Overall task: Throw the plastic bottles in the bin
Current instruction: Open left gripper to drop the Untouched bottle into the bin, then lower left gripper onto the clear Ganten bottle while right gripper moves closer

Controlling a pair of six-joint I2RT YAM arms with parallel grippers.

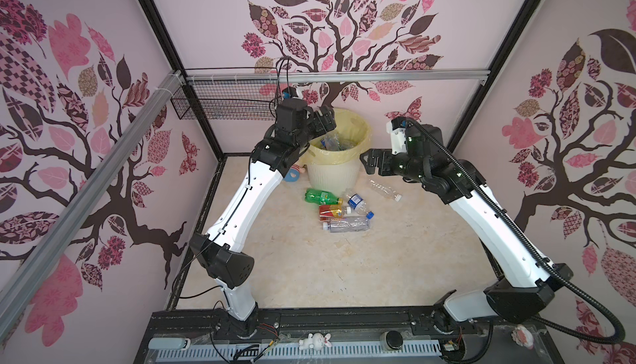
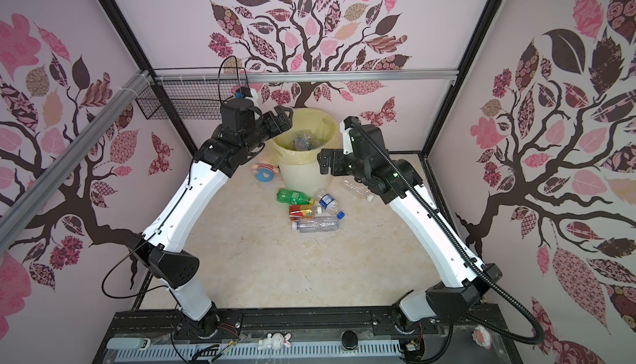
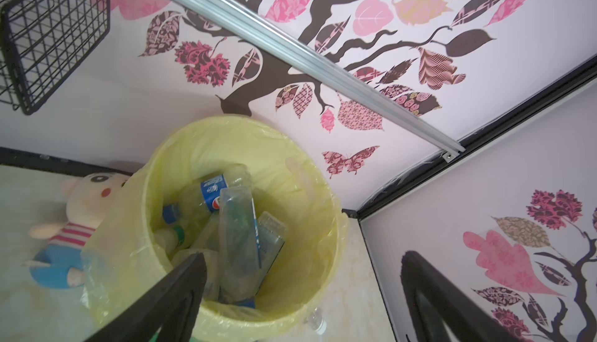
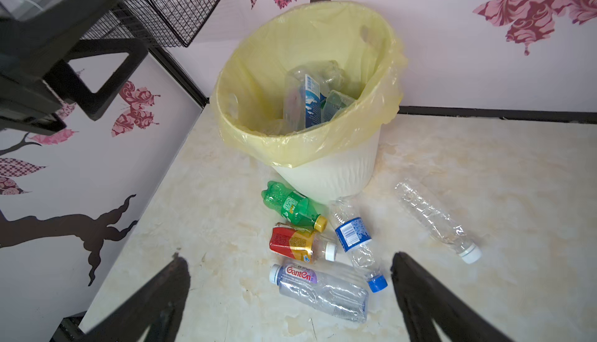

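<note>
My L pincer [image 1: 328,119] hangs over the rim of the round cream-white ribbed plastic bin [image 1: 332,176] w/ pale yellow bag liner. Its fingers are spread wide, nothing between them. My R pincer [image 1: 368,163] sits just beside the bin's rim on the opposite side, also spread and empty.

Five plastic btls lie flat on the floor at the bin's foot, on the side facing my bases.
- Green plastic btl [image 4: 287,203]: closest to the bin wall, can't tell if touching. Yellow cap points away from the bin.
- Red-and-gold-labelled btl [image 4: 292,246]: next out, axis across the bin's front, white cap toward my R arm's side.
- Blue-labelled clear btl [image 4: 353,237]: blue cap points away from the bin.
- Big clear "Ganten" btl [image 4: 319,288]: farthest out, axis across, cap toward my L arm's side.
- Crushed label-less clear btl [image 4: 433,217]: apart from the rest, R-arm side of the bin, white cap away from it.

Both wrist views look down into the bin. The L one shows binned clear btls [image 3: 237,233] on end and leaning, and the face of the pink-and-blue plush doll [image 3: 87,201] just beside the bin. Both wrist views show label print.
</note>
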